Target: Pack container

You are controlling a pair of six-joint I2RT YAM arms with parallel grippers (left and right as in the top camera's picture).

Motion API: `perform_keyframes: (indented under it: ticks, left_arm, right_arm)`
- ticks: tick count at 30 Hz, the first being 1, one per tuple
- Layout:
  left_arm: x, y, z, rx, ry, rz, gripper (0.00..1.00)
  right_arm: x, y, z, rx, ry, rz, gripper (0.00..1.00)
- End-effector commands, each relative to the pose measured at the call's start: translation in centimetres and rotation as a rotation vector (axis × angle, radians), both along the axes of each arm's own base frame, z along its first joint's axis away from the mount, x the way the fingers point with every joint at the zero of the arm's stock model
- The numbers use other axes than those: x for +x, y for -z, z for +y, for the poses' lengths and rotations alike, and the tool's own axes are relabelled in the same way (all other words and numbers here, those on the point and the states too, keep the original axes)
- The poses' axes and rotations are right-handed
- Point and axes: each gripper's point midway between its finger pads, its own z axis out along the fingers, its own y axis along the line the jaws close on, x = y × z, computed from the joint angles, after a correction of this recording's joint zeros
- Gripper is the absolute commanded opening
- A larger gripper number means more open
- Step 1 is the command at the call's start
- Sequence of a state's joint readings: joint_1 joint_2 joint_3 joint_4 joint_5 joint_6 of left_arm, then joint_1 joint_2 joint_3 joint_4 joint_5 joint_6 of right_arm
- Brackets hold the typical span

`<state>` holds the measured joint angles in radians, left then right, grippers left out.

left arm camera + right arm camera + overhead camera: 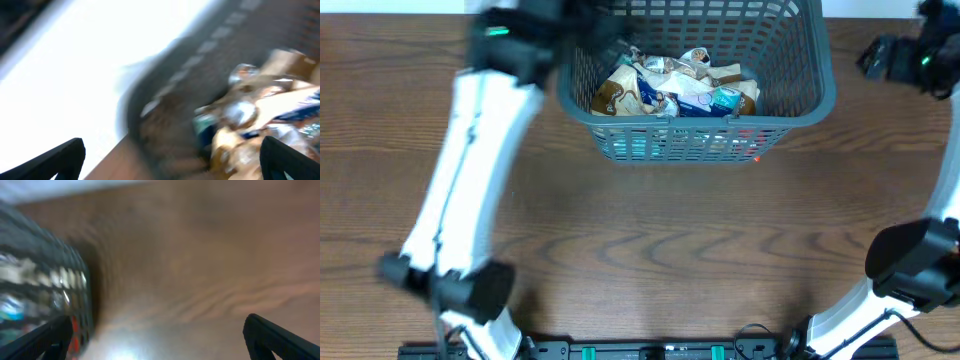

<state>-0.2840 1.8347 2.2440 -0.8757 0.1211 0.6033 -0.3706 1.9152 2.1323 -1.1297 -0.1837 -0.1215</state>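
Observation:
The dark grey lattice container point(800, 110) stands at the back middle of the wooden table, with several snack packets point(675, 88) piled inside. My left gripper point(170, 160) is open and empty, blurred, over the container's left rim point(150, 110) with packets point(250, 125) to its right. In the overhead view it is near the basket's top-left corner point(582, 30). My right gripper point(160, 337) is open and empty above bare table, with the container wall point(60, 280) at its left. In the overhead view it sits at the far right point(890, 58).
The wooden table point(650, 250) spreads in front of the container. The arm bases stand at the front left point(450, 285) and front right point(910, 265). A pale surface lies beyond the table's far edge point(75, 65).

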Motion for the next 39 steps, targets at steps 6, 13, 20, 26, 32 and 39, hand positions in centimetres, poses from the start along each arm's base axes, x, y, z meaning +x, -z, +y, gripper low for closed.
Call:
perform_keyframes:
  ticks: [6, 13, 20, 26, 32, 39]
  left_arm:
    - [-5.6, -3.4, 15.8, -0.254, -0.540, 0.082, 0.99]
    - [-11.1, -3.0, 19.5, -0.266, -0.663, 0.121, 0.99]
    - [-14.9, 0.6, 19.3, -0.283, -0.675, 0.114, 0.98]
    - [-18.9, 5.0, 18.2, -0.320, -0.660, 0.112, 0.99]
    - [-22.4, 9.4, 16.2, -0.363, -0.586, 0.154, 0.99]
    - [-24.9, 13.8, 13.9, -0.414, -0.502, 0.232, 0.99]
  right_arm:
    - [-1.9, -8.6, 1.3, -0.082, -0.041, -0.149, 0.99]
    - [-5.1, -10.1, 2.6, -0.099, 0.021, -0.129, 0.99]
    - [-8.5, -9.2, 6.6, -0.147, -0.001, -0.063, 0.99]
    - [-13.1, -7.4, 10.2, -0.142, -0.022, -0.084, 0.99]
    - [-19.5, -2.8, 12.8, -0.118, -0.073, -0.076, 0.99]
    - [-25.3, 1.8, 13.7, -0.098, -0.089, -0.110, 0.99]
